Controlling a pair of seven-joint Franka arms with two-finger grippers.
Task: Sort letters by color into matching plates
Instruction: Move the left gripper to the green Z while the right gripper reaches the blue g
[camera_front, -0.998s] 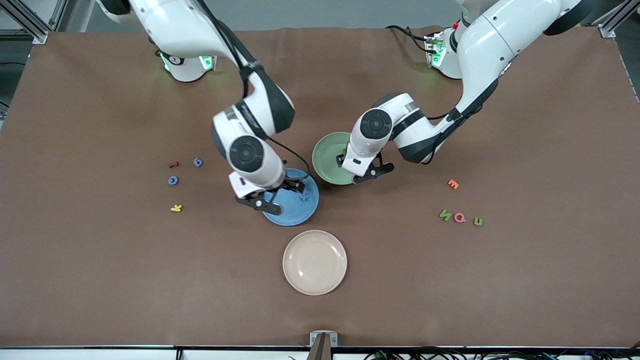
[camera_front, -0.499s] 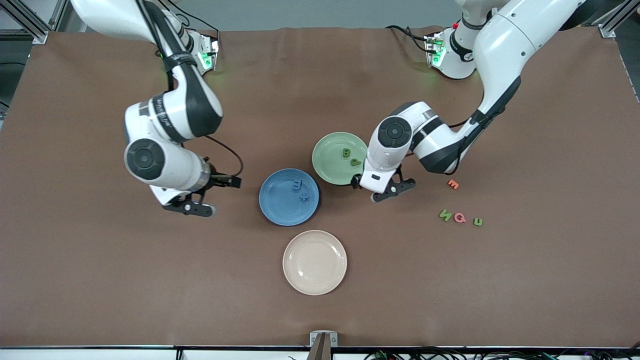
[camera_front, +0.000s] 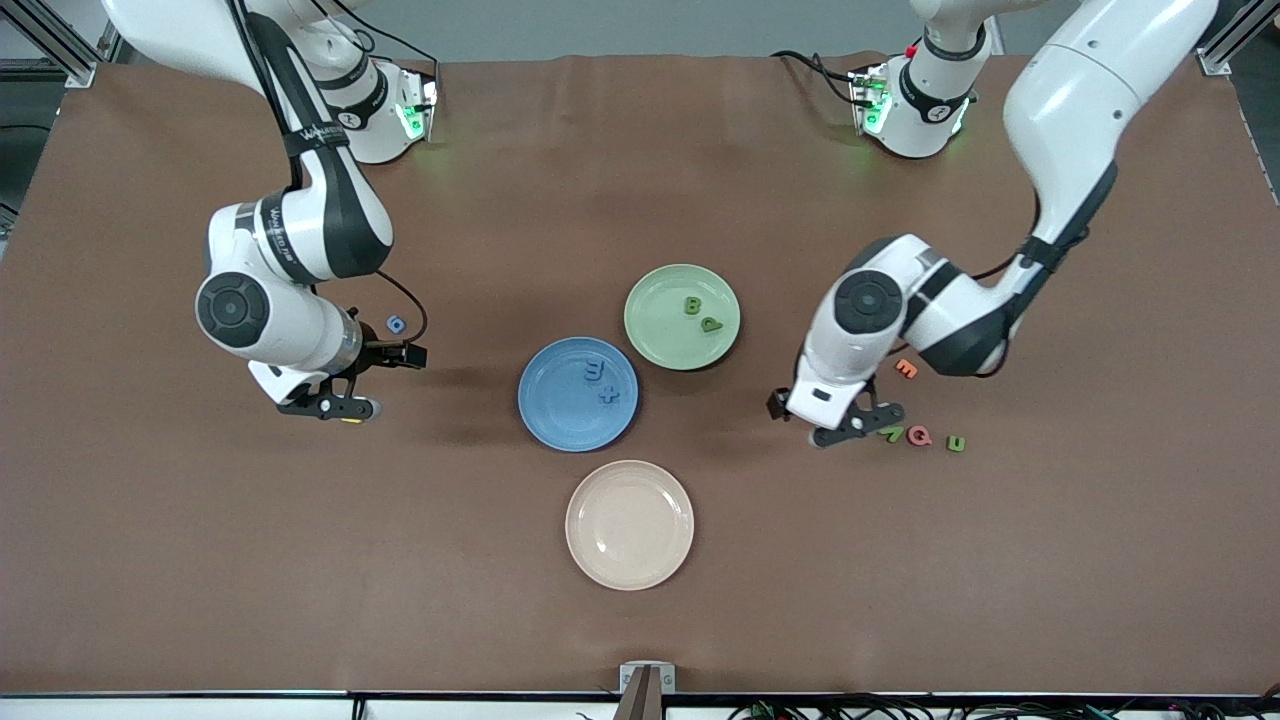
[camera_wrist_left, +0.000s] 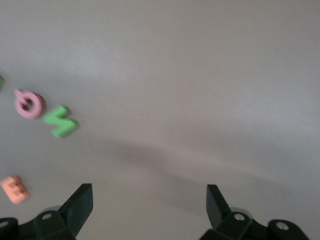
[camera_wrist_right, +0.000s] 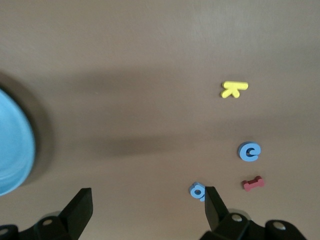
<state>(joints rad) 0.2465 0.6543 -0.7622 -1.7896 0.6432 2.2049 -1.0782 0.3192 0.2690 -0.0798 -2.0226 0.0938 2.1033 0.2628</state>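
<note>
Two blue letters (camera_front: 600, 382) lie in the blue plate (camera_front: 560, 420) and two green letters (camera_front: 700, 313) lie in the green plate (camera_front: 655, 340), so I judge the sorting is about half done. The plates lie close together in the middle of the worktop (camera_front: 640, 180), and a cream plate (camera_front: 630, 570) sits nearer to the front camera. At the right arm's end, two blue letters (camera_wrist_right: 248, 152) wait among a yellow letter (camera_wrist_right: 233, 89) and a red letter (camera_wrist_right: 253, 183). At the left arm's end, a zigzag green letter (camera_wrist_left: 60, 121) lies just beside a pink letter (camera_wrist_left: 29, 104), with another green letter (camera_front: 956, 443) next to it and an orange letter (camera_wrist_left: 15, 189) near. The left pincer (camera_front: 850, 425) hangs well above the table, close to the zigzag letter, with its fingers wide apart and nothing in them; the forearm slopes down from a high elbow. The right pincer (camera_front: 335, 400) is also apart and empty, high over its group, with the wrist bent down. To do the pick well, each pincer should center on one letter of the correct color and close without touching the neighbors, especially the pink one.
</note>
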